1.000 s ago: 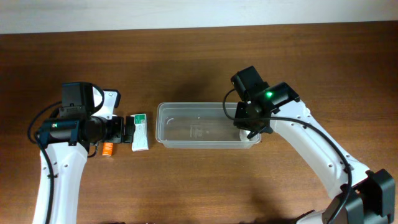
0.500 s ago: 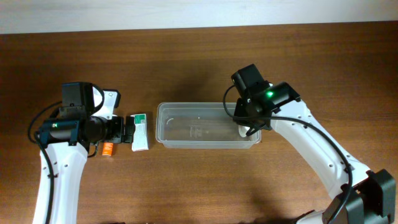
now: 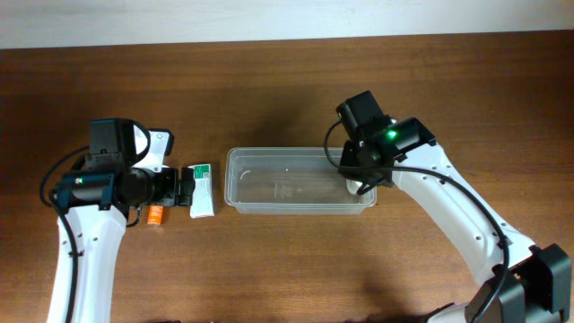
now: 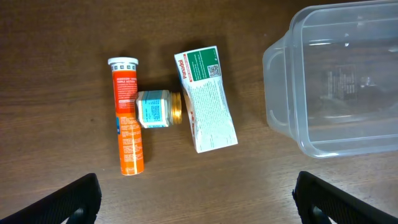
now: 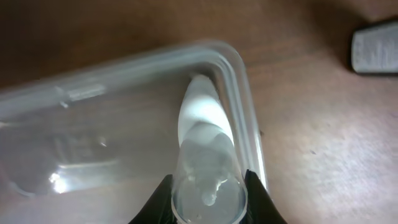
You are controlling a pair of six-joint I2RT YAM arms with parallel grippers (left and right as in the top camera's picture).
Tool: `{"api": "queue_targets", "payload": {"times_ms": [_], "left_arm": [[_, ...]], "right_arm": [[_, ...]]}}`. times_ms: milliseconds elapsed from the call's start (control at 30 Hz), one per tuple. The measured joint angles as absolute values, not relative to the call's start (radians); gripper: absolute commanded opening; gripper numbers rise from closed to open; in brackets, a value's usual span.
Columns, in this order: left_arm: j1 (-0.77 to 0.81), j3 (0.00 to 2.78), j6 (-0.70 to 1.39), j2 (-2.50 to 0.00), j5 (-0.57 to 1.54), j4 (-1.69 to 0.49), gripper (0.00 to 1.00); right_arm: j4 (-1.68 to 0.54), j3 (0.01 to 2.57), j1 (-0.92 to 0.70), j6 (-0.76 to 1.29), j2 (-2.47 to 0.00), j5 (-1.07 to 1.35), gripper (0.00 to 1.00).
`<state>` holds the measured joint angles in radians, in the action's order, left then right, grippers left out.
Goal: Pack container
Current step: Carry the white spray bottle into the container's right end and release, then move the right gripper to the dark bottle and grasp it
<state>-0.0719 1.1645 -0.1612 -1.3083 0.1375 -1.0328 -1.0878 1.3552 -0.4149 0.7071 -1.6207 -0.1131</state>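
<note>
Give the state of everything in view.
container, upright, no lid.
white tube, gripped, tip inside container.
orange tube, lying flat.
jar, on its side.
box, lying flat.
grey-and-black item, on the table.
left end effector, open.
right end effector, shut on white tube.

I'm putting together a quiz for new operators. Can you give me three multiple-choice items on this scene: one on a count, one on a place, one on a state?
1. How many loose items lie beside the container? A) one B) four C) five
2. Where is the jar? A) in the container B) between the orange tube and the box C) on top of the box
3. The left gripper is: A) open B) shut on the box C) shut on the jar

1 B: orange tube, jar, box and a grey-and-black item.
2 B: the left wrist view shows it between them.
3 A: its jaws stand wide apart, holding nothing.
</note>
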Motion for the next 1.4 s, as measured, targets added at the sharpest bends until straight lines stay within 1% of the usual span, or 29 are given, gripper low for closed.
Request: {"api": "queue_targets", "payload": {"times_ms": [133, 233, 267, 333, 667, 733, 767, 833, 867, 933, 1067, 1167, 1200, 1267, 1300, 1400], "left_arm": [[-0.072, 1.164, -0.161, -1.308, 0.138, -1.033, 1.00], [-0.072, 1.164, -0.161, -1.308, 0.138, -1.033, 1.00], [-0.072, 1.164, -0.161, -1.308, 0.138, -1.033, 1.00], [-0.072, 1.164, -0.161, -1.308, 0.138, -1.033, 1.00], [-0.072, 1.164, -0.161, -1.308, 0.138, -1.033, 1.00], [-0.072, 1.164, -0.161, -1.308, 0.138, -1.033, 1.00], [-0.072, 1.164, -0.161, -1.308, 0.138, -1.032, 1.00], [-0.072, 1.164, -0.161, -1.308, 0.138, -1.033, 1.00], [-0.072, 1.164, -0.161, -1.308, 0.138, -1.033, 1.00], [-0.072, 1.164, -0.161, -1.308, 0.138, -1.032, 1.00], [-0.072, 1.164, -0.161, -1.308, 0.138, -1.032, 1.00], [-0.072, 1.164, -0.161, -1.308, 0.137, -1.032, 1.00], [-0.072, 1.164, -0.161, -1.308, 0.137, -1.032, 1.00], [-0.072, 1.164, -0.161, -1.308, 0.137, -1.032, 1.00], [-0.072, 1.164, -0.161, -1.308, 0.137, -1.032, 1.00], [-0.072, 1.165, -0.161, -1.308, 0.138, -1.034, 1.00]], "right_arm": [[-1.157, 1.355, -0.415, 0.707, -1.621, -0.104, 0.04], [-1.168, 1.355, -0.415, 0.707, -1.621, -0.104, 0.04], [-1.166, 1.355, -0.415, 0.707, -1.621, -0.104, 0.06], [-1.164, 1.355, -0.415, 0.707, -1.621, -0.104, 0.16], [-1.122, 1.355, -0.415, 0.700, -1.621, -0.104, 0.19], [-1.122, 1.355, -0.415, 0.698, -1.621, -0.104, 0.22], [-1.122, 1.355, -0.415, 0.698, -1.621, -0.104, 0.25], [-1.122, 1.355, -0.415, 0.693, -1.621, -0.104, 0.42], [-1.122, 1.355, -0.415, 0.696, -1.621, -0.105, 0.47], [-1.121, 1.356, -0.415, 0.689, -1.621, -0.105, 0.49], [-1.115, 1.356, -0.415, 0.687, -1.621, -0.107, 0.49], [-1.116, 1.364, -0.415, 0.669, -1.621, -0.117, 0.51], [-1.120, 1.379, -0.415, 0.654, -1.621, -0.120, 0.54], [-1.159, 1.434, -0.415, 0.624, -1.620, -0.130, 0.59], [-1.184, 1.471, -0.414, 0.616, -1.618, -0.139, 0.63], [-1.306, 1.641, -0.398, 0.593, -1.591, -0.162, 0.63]]}}
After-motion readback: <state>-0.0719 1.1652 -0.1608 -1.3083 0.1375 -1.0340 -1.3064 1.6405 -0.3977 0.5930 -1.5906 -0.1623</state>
